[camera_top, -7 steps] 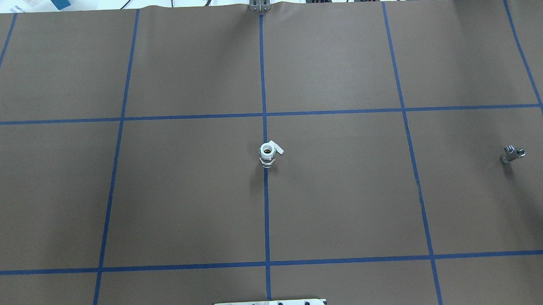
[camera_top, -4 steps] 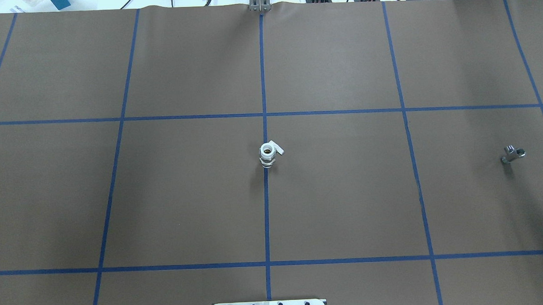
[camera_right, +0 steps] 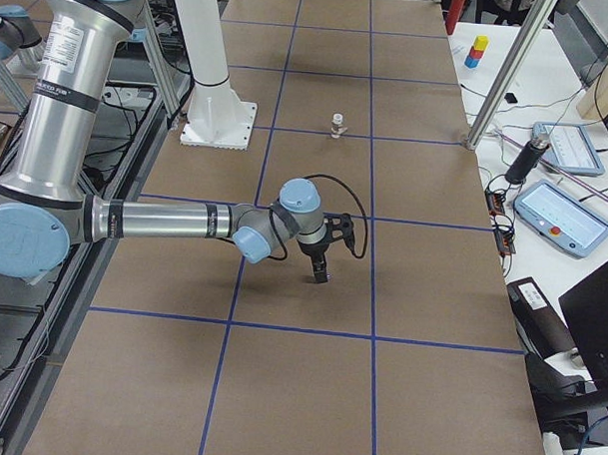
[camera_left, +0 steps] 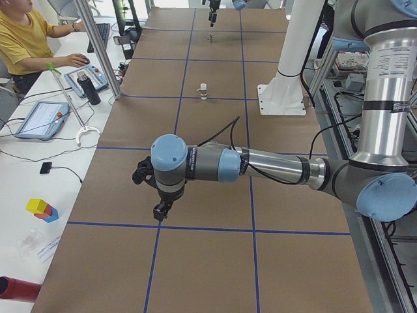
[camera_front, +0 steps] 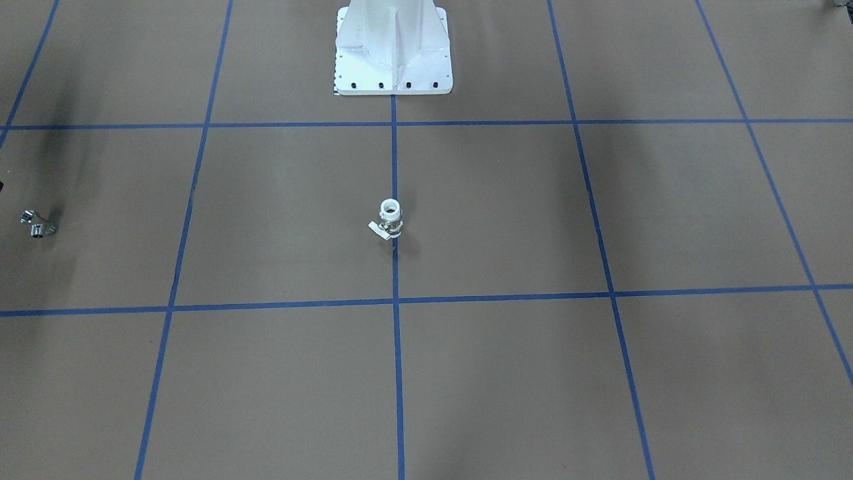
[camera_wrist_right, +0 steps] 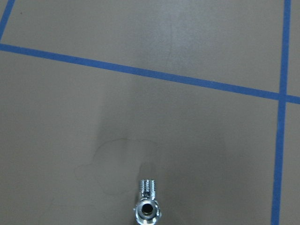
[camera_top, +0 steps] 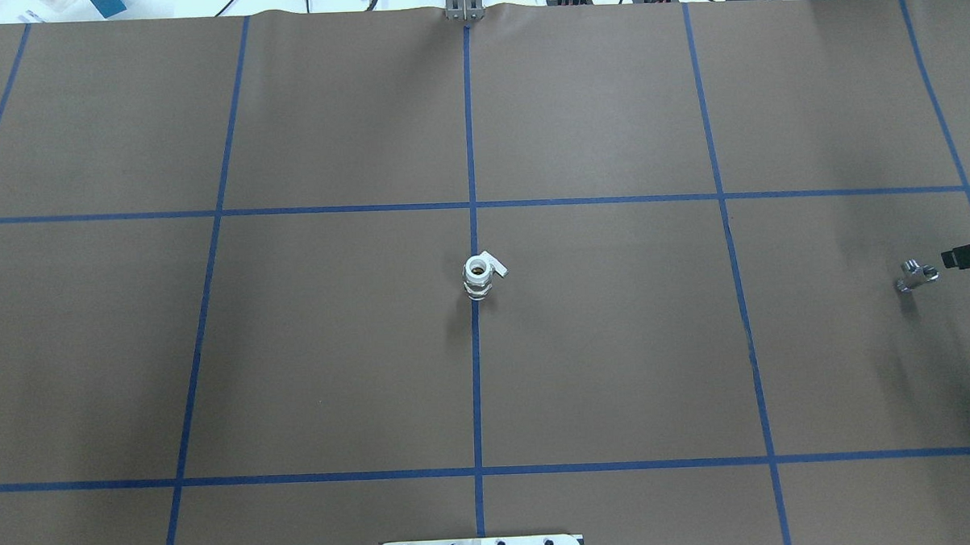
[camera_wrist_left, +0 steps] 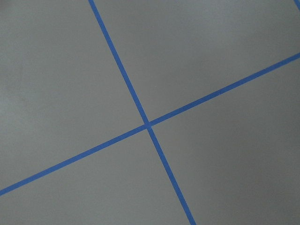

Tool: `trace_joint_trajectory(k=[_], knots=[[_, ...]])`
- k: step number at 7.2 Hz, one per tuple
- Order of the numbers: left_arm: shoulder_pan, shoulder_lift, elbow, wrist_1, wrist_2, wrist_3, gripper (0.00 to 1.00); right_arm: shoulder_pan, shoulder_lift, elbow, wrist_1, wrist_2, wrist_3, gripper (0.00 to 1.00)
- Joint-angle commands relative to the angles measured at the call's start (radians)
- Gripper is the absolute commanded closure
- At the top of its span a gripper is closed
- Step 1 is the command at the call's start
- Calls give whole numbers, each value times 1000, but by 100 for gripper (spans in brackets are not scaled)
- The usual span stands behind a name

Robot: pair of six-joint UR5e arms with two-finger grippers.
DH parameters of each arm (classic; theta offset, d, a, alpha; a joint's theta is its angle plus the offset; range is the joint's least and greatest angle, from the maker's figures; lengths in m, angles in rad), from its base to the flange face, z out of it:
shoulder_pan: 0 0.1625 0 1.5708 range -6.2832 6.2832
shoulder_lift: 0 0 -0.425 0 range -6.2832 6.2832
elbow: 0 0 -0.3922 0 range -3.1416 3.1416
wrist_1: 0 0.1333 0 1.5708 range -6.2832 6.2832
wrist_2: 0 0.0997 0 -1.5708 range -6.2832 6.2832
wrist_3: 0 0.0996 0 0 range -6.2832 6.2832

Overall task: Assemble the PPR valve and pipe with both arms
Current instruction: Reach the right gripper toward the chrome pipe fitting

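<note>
The PPR valve [camera_top: 479, 277] stands upright on the centre tape line, white ring end up and lever to the right; the front-facing view also shows the valve [camera_front: 390, 219]. The chrome pipe [camera_top: 915, 275] lies far right on the brown mat, and the pipe [camera_wrist_right: 147, 206] sits at the bottom edge of the right wrist view. My right gripper [camera_top: 951, 258] pokes in as a black tip just right of the pipe, apart from it; I cannot tell its state. My left gripper [camera_left: 161, 210] hangs over bare mat far from both parts; I cannot tell its state either.
The white bolted pedestal [camera_front: 393, 53] stands at the robot's side of the table. Blue tape lines [camera_wrist_left: 148, 124] grid the mat. A seated person [camera_left: 26, 39], tablets and cables occupy the white desk along the table's far long edge.
The right gripper's black tip has come into the overhead view from the right edge, toward the pipe. Valve and pipe have not moved.
</note>
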Motion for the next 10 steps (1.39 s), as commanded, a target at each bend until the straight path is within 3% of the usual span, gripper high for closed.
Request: trace_joint_trajectory(k=[1,3,5,7,10], knots=[[0,0,0,-1,-2,0,0,-72,3,-38,47,-45,27,1],[0,-2,0,-4,-4,0,0,-76,27,-151,198,-43,30,2],[0,-2,2,-9,-5,0,0,-80,92,-216,202,-43,42,6],[1,-3,0,-9,-7,0,0,-80,91,-216,204,-39,42,17],[1,-5,0,-9,-7,-2,0,-82,77,-210,204,-33,42,16]])
